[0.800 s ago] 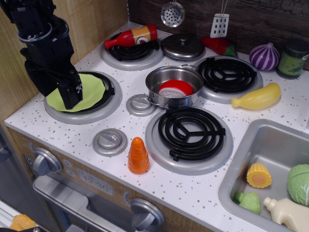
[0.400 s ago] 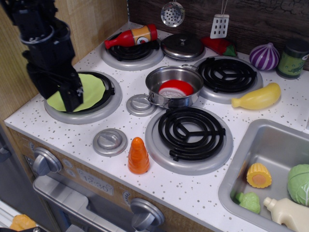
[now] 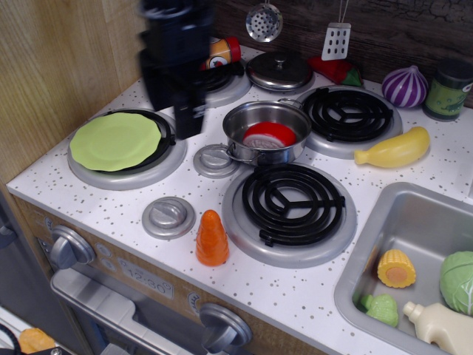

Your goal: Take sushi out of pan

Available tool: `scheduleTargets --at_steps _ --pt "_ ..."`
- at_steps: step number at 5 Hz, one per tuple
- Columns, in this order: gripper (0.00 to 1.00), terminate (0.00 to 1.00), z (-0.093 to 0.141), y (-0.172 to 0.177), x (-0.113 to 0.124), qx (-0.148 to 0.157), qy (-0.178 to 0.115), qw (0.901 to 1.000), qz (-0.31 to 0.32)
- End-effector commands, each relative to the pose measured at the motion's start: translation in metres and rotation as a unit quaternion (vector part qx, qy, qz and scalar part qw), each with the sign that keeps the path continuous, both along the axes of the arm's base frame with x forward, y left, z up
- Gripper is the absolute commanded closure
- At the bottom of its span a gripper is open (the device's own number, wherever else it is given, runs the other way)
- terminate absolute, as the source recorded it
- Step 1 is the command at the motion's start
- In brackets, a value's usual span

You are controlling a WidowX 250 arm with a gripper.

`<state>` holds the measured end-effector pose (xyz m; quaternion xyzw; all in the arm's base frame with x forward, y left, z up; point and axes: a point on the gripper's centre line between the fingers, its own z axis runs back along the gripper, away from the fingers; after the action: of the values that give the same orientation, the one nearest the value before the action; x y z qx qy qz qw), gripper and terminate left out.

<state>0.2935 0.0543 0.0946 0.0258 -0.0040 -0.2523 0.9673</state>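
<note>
Observation.image view: my gripper (image 3: 188,122) hangs blurred just left of the pan (image 3: 267,132), jaws unreadable. Sushi (image 3: 269,136) sits inside the pan. I'd centre above the pan, descend straight, clear of the rim.

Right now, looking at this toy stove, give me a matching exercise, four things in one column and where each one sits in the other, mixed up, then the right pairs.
Things:
1. sushi
2. green plate
3. toy corn
4. orange cone

Places:
A. on the front left burner
B. in the sink
C. inside the pan
D. standing on the counter by the front edge, left of the front right burner

Pairs: 1-C, 2-A, 3-B, 4-D
</note>
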Motion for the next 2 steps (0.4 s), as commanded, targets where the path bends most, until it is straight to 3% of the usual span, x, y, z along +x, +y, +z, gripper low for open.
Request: scheduleTargets --at_steps 1,2 --pt "0.00 0.00 0.015 -0.027 0.031 0.019 -0.037 0.9950 -0.091" --pt "0.00 0.00 0.010 -0.034 0.052 -0.002 -0.040 0.9908 -0.129"
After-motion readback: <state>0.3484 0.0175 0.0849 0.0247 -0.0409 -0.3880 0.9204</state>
